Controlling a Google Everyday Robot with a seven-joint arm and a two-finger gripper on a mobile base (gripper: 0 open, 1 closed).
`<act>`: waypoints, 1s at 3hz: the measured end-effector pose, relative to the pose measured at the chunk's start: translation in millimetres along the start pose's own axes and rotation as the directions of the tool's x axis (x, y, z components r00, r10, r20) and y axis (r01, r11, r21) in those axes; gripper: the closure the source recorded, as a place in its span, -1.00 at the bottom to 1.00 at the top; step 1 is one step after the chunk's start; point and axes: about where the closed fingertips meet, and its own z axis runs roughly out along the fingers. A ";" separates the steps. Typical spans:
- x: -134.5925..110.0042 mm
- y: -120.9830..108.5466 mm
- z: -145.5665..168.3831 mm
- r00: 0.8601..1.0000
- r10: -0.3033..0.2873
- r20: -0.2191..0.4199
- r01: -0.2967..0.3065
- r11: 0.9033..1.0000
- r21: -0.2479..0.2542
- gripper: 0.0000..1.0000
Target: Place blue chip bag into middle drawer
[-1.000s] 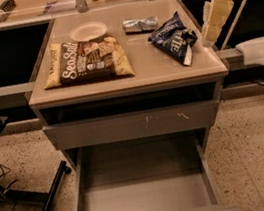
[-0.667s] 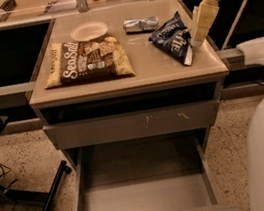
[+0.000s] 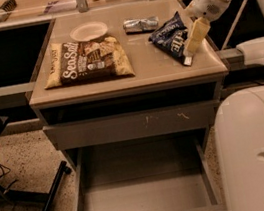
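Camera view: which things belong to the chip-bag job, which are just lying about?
Job: blue chip bag on the cabinet top; middle drawer, open; claw at the bag's near end.
Lying about: Sea Salt bag; silver packet; white dish; scratched drawer front.

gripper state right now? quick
Gripper: open or closed cannot be told; it is at the right edge of the blue chip bag, which lies on the cabinet top.
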 end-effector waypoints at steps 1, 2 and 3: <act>1.6 -11.1 46.1 0.997 0.046 0.059 -0.044 0.998 -0.034 -1.00; 1.6 -11.1 46.1 0.997 0.046 0.059 -0.044 0.998 -0.034 -0.98; 1.6 -11.1 46.1 0.997 0.046 0.059 -0.044 0.998 -0.034 -0.62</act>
